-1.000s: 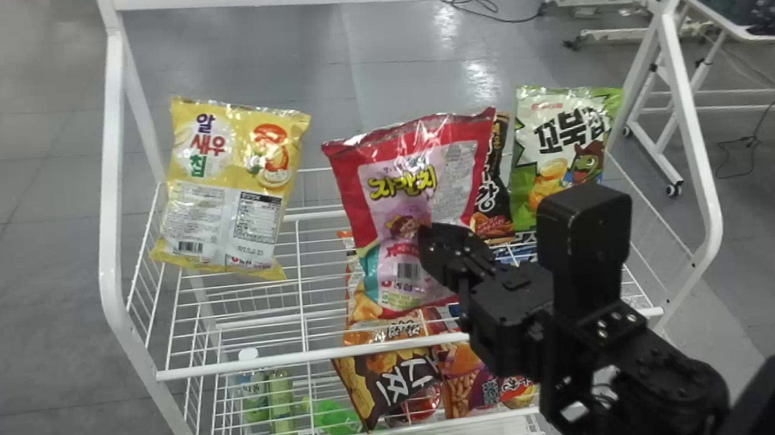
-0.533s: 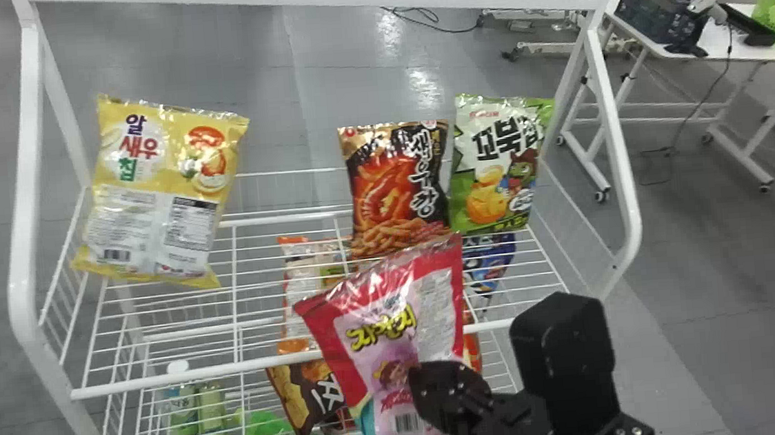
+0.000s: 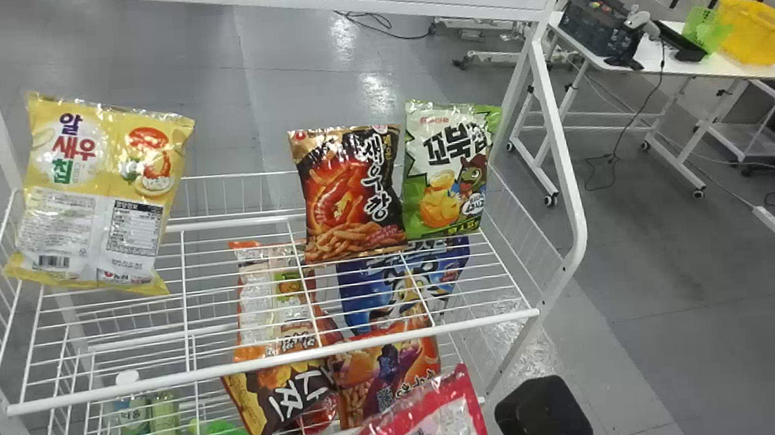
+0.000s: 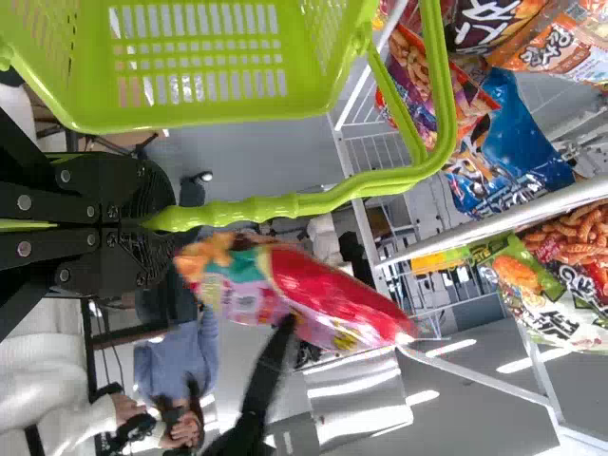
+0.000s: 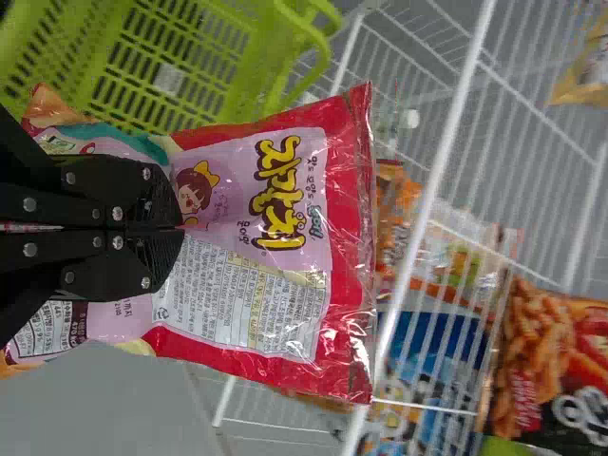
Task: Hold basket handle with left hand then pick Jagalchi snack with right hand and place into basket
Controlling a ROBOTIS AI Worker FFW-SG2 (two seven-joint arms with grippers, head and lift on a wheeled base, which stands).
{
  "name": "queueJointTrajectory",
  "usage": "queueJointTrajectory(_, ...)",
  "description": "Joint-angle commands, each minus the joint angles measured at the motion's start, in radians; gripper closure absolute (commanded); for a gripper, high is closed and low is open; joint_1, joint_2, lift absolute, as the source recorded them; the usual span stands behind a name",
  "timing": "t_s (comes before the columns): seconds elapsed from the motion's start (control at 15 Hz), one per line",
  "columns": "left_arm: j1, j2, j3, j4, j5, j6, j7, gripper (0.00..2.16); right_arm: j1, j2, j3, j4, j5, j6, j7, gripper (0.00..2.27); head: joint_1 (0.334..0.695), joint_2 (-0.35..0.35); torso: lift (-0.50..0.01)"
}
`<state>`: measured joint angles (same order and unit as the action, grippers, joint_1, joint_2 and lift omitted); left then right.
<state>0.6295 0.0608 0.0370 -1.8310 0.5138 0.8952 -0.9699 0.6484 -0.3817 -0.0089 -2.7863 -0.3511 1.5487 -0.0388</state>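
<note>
While a white table [image 3: 669, 62] stands at two o'clock on grey floor [image 3: 655, 362], I pinch the yellow-lettered Jagalchi snack [image 3: 421, 429] at six o'clock in my right gripper [image 3: 545, 416], my left gripper [image 4: 157, 223] closed round the basket handle [image 4: 285, 206].

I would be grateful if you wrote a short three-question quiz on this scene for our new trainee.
1. True or false: the left gripper holds the basket by its handle.
2. Multiple choice: what does the right gripper hold?
A) a bottle
B) the Jagalchi snack
C) a black crate
3. Fill in the blank: in the top row at the rack, seen from the robot, the black-and-orange bag comes between the yellow bag and the ____.

Key: 1. true; 2. B; 3. green bag.
</note>
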Motion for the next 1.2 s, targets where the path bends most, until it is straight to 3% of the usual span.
queueJointTrajectory(0.0, -0.005, -0.001, -0.002, 0.004, 0.0, 0.0, 0.002, 1.52, 0.001, 0.001, -0.019, 0.01, -0.006, 0.023, 0.034, 1.8, 0.695, -0.35, -0.01)
queueJointTrajectory(0.4, -0.004, -0.004, -0.008, 0.006, 0.0, 0.0, 0.004, 1.52, -0.016, 0.004, 0.017, 0.137, -0.031, 0.023, 0.088, 1.8, 0.695, -0.35, -0.01)
queueJointTrajectory(0.8, 0.006, -0.001, -0.014, -0.005, -0.001, 0.0, -0.003, 1.52, -0.072, 0.012, 0.138, 0.244, -0.009, 0.023, 0.114, 1.8, 0.695, -0.35, -0.01)
queueJointTrajectory(1.13, 0.009, 0.007, -0.031, -0.017, -0.003, 0.0, -0.004, 1.52, -0.142, 0.041, 0.282, 0.347, 0.061, 0.023, 0.114, 1.8, 0.695, -0.35, -0.01)
